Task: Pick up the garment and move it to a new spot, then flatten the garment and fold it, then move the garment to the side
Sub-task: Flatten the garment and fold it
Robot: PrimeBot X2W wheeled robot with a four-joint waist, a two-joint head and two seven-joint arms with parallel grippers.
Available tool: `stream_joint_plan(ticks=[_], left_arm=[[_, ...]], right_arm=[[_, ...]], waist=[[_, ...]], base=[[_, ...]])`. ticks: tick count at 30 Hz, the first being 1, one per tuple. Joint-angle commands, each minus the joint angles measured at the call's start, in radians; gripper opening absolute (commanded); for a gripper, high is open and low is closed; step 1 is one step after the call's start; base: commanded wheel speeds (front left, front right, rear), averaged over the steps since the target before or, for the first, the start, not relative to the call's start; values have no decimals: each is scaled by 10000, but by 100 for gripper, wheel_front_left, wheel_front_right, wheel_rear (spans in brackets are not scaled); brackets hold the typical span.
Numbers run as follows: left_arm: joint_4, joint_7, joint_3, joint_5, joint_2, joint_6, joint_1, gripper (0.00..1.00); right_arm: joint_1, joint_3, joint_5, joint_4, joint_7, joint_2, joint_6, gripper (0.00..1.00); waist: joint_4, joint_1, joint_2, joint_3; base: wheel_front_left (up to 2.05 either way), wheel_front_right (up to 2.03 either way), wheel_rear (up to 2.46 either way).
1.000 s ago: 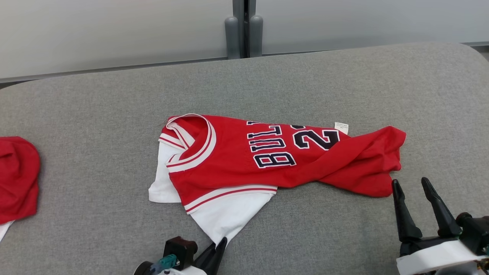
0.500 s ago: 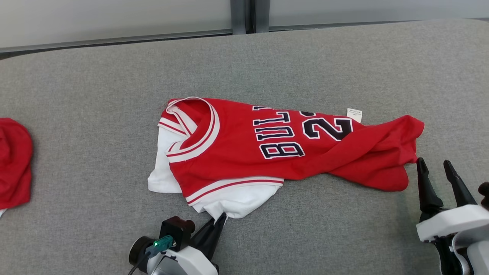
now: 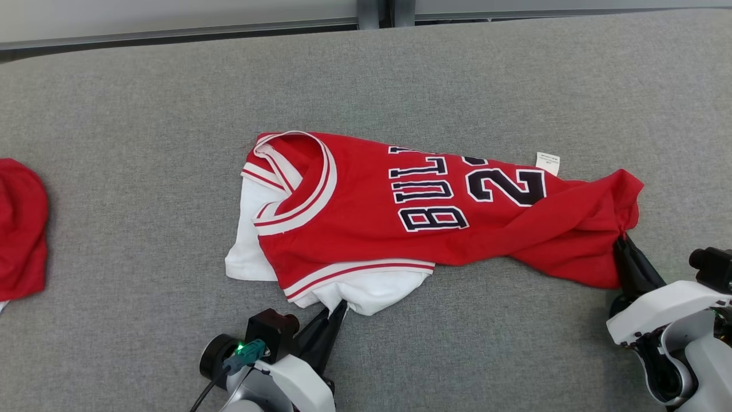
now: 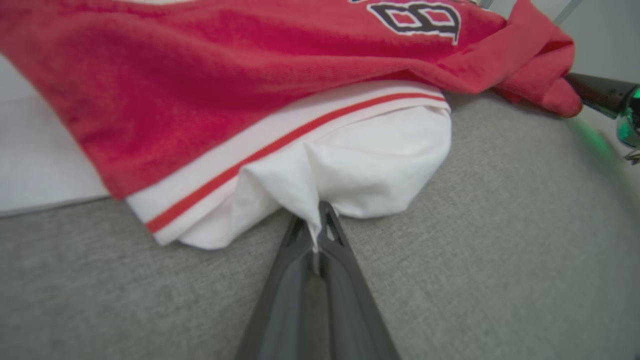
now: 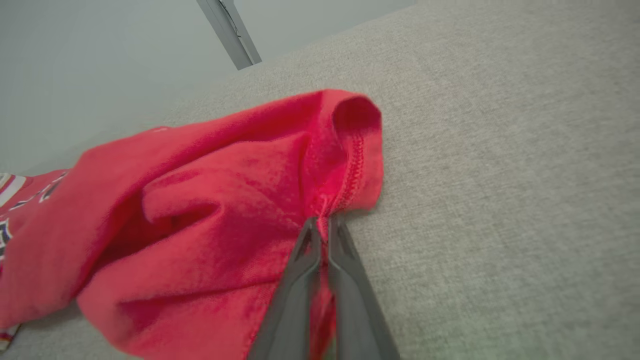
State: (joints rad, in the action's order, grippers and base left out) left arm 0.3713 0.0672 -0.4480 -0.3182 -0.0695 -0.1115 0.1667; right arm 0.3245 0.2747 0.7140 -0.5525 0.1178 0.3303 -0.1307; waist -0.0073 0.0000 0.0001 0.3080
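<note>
Left gripper (image 3: 341,306): nipped tight on white sleeve edge. Right gripper (image 3: 620,240): clamped on red hem. Garment (image 3: 354,229): rumpled red jersey, dark lettering, white trim, twisted rightward.

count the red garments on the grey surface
2. The red jersey lies in the middle; a second red garment sits at the head view's left edge, partly cut off. More may lie out of frame.

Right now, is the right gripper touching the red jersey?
Touching. The right wrist view shows the right gripper shut on the stitched hem of the jersey, red cloth pinched between its fingers.
</note>
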Motion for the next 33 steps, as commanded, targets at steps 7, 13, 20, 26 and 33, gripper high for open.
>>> stream_joint_plan(ticks=[7,13,20,26,33], left_arm=[[352,114,38,-93,-140,219,32,0],[194,420,91,-116,-166,269,52,0],[-1311,1674,807,34,-466,685,437,0],[-3560,1962,1622,436,-872,957,1053,0],[-5870,1984,2534,815,-1157,744,2639,0]], right_arm=[[-362,146,231,212,441,348,0,0],[-557,-4,9,643,914,467,0,0],[-627,-510,-523,1758,1226,691,0,0],[-431,-1088,-962,2931,1305,1011,0,0],[-16,-1851,-1329,4373,794,1493,1,0]], waist=[[-74,0,-1,-132],[-228,0,-1,-304],[-273,0,-1,-565],[-178,0,-1,-773],[-12,0,-1,-1126]], base=[[0,0,0],[0,0,0],[0,0,0],[0,0,0],[0,0,0]])
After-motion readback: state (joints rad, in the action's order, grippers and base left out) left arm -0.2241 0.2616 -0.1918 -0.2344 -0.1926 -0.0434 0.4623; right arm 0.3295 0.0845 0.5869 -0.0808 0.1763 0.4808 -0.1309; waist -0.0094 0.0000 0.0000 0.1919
